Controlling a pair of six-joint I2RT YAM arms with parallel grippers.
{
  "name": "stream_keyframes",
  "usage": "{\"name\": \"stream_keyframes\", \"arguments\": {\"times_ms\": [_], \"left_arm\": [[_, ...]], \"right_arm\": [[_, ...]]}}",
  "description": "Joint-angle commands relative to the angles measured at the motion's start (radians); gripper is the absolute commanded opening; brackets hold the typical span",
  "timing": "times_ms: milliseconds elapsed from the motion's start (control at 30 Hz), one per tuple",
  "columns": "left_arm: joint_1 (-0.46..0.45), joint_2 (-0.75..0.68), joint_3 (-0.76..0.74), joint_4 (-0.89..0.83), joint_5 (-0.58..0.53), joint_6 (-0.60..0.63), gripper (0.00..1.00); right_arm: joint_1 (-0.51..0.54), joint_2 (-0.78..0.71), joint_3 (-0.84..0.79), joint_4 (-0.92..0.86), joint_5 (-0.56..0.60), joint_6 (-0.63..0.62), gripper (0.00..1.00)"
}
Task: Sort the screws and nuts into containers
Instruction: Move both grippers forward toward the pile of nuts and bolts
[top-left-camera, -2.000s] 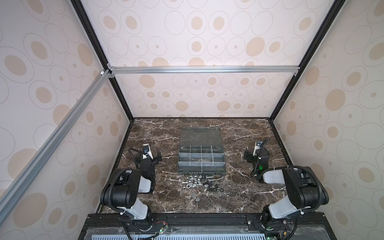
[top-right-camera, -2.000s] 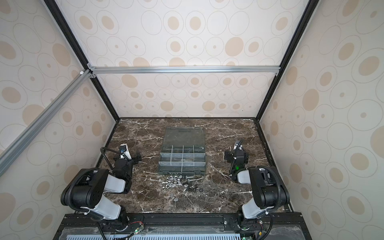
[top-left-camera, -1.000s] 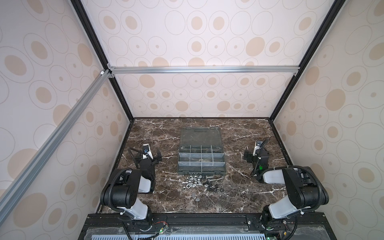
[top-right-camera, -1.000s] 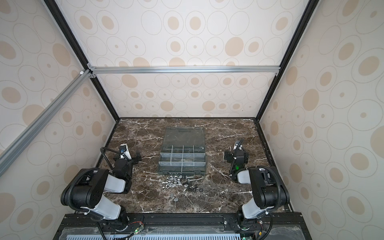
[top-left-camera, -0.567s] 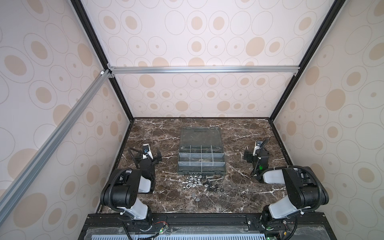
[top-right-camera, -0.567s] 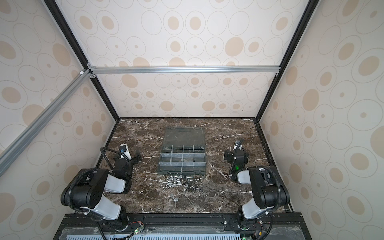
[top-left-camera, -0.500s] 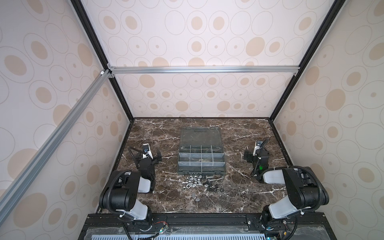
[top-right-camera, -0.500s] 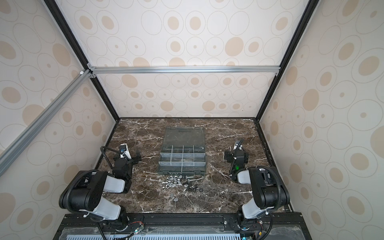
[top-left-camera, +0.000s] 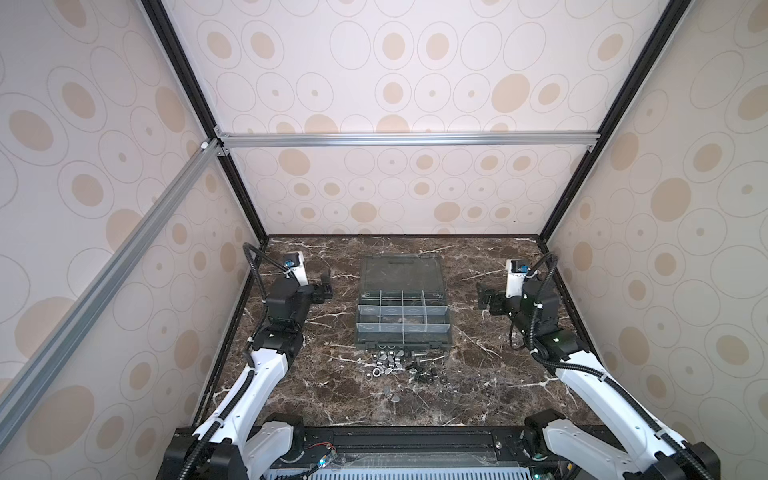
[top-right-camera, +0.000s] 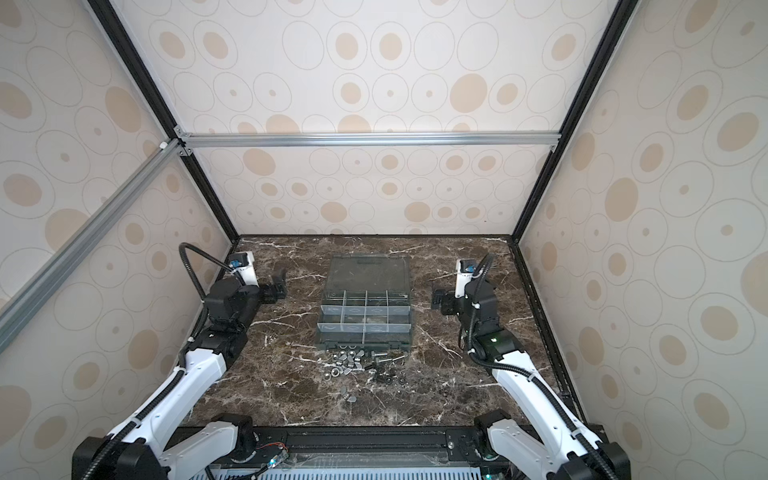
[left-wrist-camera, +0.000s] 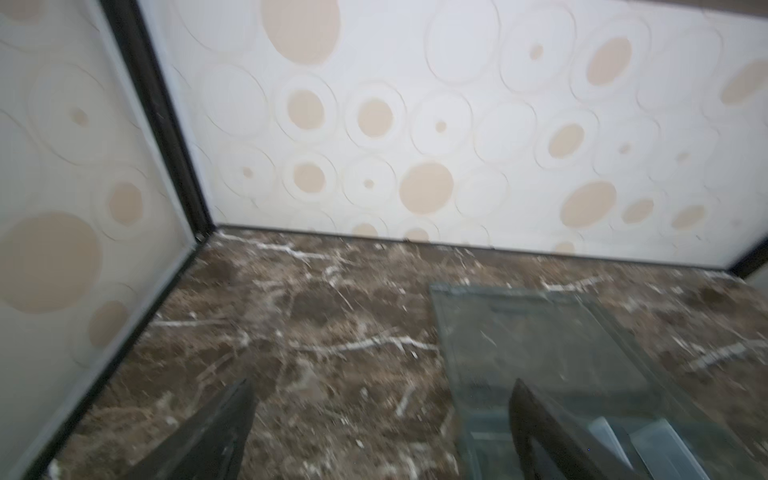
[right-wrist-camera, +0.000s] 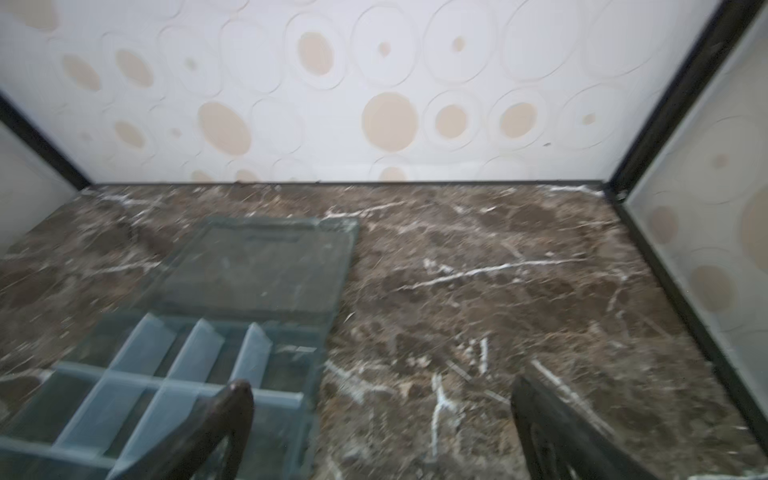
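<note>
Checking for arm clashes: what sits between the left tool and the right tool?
The open organizer box, with bare table on either side; both top views show it.

A robot test cell, probably in a lab. Pale wall panels printed with beige circles (top-left-camera: 395, 83) box in a brown, white-veined marble-look bench (top-left-camera: 332, 399), framed by black and silver aluminium bars (top-left-camera: 407, 139). Two white-and-black robot arms (top-left-camera: 266, 370) stand on a black rail (top-left-camera: 415, 436) along its near edge.
</note>
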Motion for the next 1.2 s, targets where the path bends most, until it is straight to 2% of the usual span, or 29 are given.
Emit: {"name": "stream_keyframes", "arguments": {"times_ms": [0, 200, 433, 733, 1167], "left_arm": [[-0.054, -0.056, -0.032, -0.214, 0.050, -0.079, 0.93], [-0.177, -0.115, -0.103, -0.279, 0.041, -0.161, 0.88], [-0.227, -0.164, -0.212, -0.263, 0.087, -0.301, 0.80], [-0.286, -0.181, -0.244, -0.303, 0.098, -0.345, 0.77], [-0.400, -0.110, -0.263, -0.313, 0.121, -0.367, 0.72]], "right_arm": [[0.071, -0.011, 0.012, -0.299, -0.017, 0.098, 0.99], [0.186, -0.026, -0.021, -0.388, -0.016, 0.233, 0.96], [0.320, -0.016, -0.079, -0.385, 0.041, 0.347, 0.96], [0.428, 0.076, -0.106, -0.353, 0.051, 0.437, 0.96], [0.574, 0.214, -0.096, -0.268, 0.081, 0.502, 0.96]]}}
